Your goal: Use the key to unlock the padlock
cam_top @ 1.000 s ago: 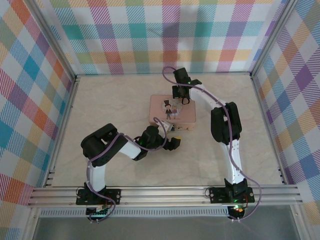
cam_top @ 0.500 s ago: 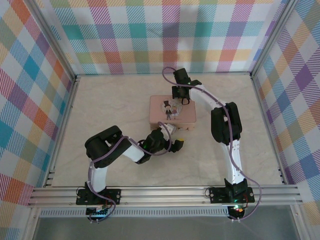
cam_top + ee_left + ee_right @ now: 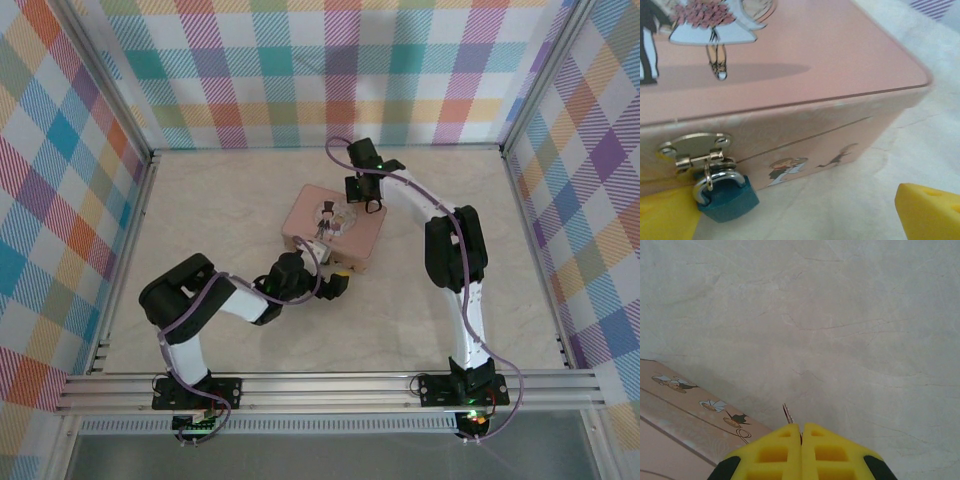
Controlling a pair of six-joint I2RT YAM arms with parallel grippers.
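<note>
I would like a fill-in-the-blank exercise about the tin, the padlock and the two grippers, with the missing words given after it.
1. The padlock hangs from the hasp of the tin, whose colour is ____.
2. The right gripper is shut on the thin ____.
3. The left gripper is ____, with the padlock between its fingers and not yet gripped.

Missing words: pink; key; open.

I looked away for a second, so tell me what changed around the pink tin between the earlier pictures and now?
The pink tin swung clockwise in the top view and slid slightly left. The left arm's elbow drew back leftward, with the open left gripper kept at the tin's near side by the padlock. The right gripper stayed at the far side; it is shut on the key.
</note>
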